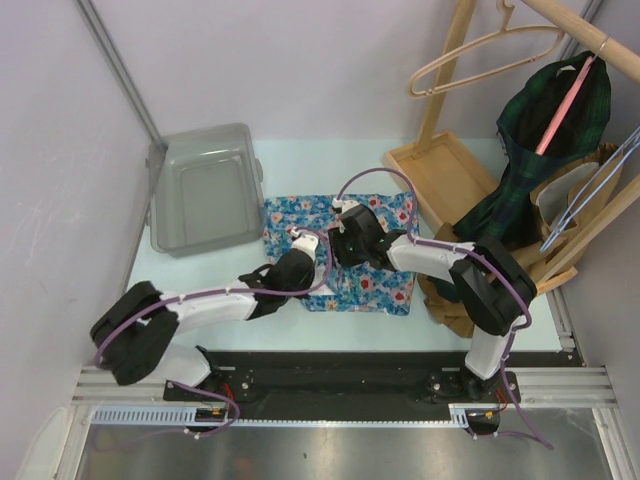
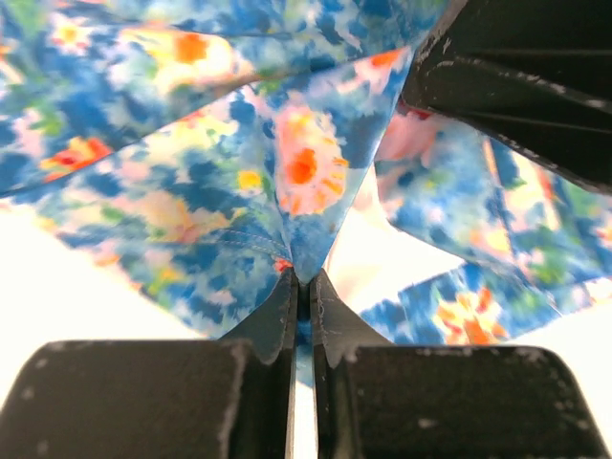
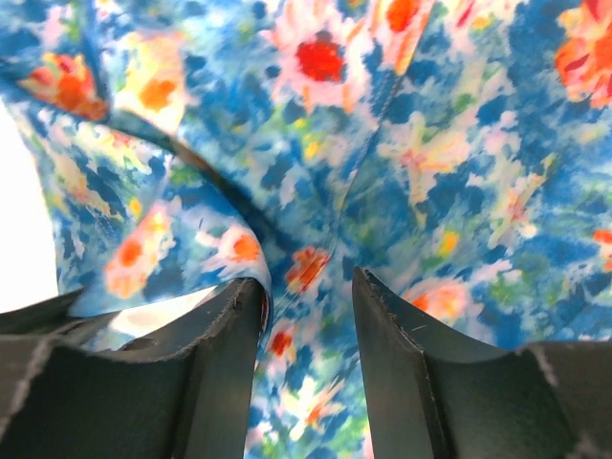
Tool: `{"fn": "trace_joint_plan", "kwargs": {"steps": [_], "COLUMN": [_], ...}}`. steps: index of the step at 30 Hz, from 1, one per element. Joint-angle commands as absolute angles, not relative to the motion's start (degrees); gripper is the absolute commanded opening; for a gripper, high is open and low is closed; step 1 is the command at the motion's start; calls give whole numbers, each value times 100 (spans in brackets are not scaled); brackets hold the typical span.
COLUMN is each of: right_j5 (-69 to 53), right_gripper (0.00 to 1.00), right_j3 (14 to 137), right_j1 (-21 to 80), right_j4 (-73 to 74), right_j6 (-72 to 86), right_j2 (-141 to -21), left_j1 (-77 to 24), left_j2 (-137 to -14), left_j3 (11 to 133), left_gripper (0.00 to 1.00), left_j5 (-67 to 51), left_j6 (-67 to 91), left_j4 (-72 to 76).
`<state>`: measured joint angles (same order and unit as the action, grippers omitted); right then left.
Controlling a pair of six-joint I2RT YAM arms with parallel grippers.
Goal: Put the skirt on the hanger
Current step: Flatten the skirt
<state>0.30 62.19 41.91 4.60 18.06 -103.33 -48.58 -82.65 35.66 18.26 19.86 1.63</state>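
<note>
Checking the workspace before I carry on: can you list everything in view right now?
skirt: one, blue floral, spread at the table's centre
bin: one, grey, far left of the table
rack: one, wooden, far right
beige hanger: one, empty, on the rack
plaid garment: one, dark green, hanging on the rack
pink hanger: one, inside the plaid garment
wire hanger: one, pale blue, empty, right edge
table: one, pale mint
left gripper: black, shut on a skirt fold
right gripper: black, open, skirt cloth between its fingers
</note>
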Motion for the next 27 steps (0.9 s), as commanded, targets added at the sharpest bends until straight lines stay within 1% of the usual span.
{"fn": "trace_joint_plan", "kwargs": {"steps": [1, 6, 10, 14, 15, 19, 20, 21, 22, 23, 24, 27], "right_j5": [-149, -220, -123, -211, -185, -9, 122, 201, 402, 500, 605, 914], "right_gripper": [48, 49, 50, 55, 56, 63, 64, 66, 69, 71, 73, 78], "right_j3": [6416, 6416, 6416, 6346, 6346, 6346, 6354, 6346, 6354, 6363, 6407, 6486], "right_j1": [4236, 4280, 4307, 4333, 4333, 4263, 4245, 4193, 4166, 4140, 4070, 3894], "right_j4": [658, 993, 1300, 1353, 1371, 1354, 1327, 1258, 1231, 1187, 1143, 1029], "right_j6": [1644, 1600, 1494, 1407, 1398, 1397, 1389, 1397, 1406, 1398, 1397, 1371], "right_j2": [-9941, -9669, -9273, -8781, -8632, -8220, -8105, -7990, -7746, -7621, -7524, -7094], "left_j1": [-4869, -4869, -4869, -4869, -4869, -4869, -4869, -4869, -4869, -4869, -4869, -4869], "left_j2": [-7507, -6962, -6286, -5329, -5196, -4694, -4659, -4632, -4623, -4623, -4623, -4579], "left_j3": [3376, 3129, 2752, 2321, 2207, 2022, 2021, 2021, 2056, 2074, 2144, 2319], "left_gripper": [0, 0, 0, 1, 0, 1, 9, 39, 53, 64, 71, 76], "left_j5": [1863, 2003, 2302, 2696, 2750, 2926, 2953, 3005, 3032, 3050, 3146, 3295], "left_j6": [2381, 2732, 3626, 4542, 4770, 5245, 5256, 5265, 5378, 5396, 5449, 5528], "left_j4": [-334, -754, -1431, -2125, -2458, -2768, -2838, -2882, -2961, -3075, -3154, -3480]}}
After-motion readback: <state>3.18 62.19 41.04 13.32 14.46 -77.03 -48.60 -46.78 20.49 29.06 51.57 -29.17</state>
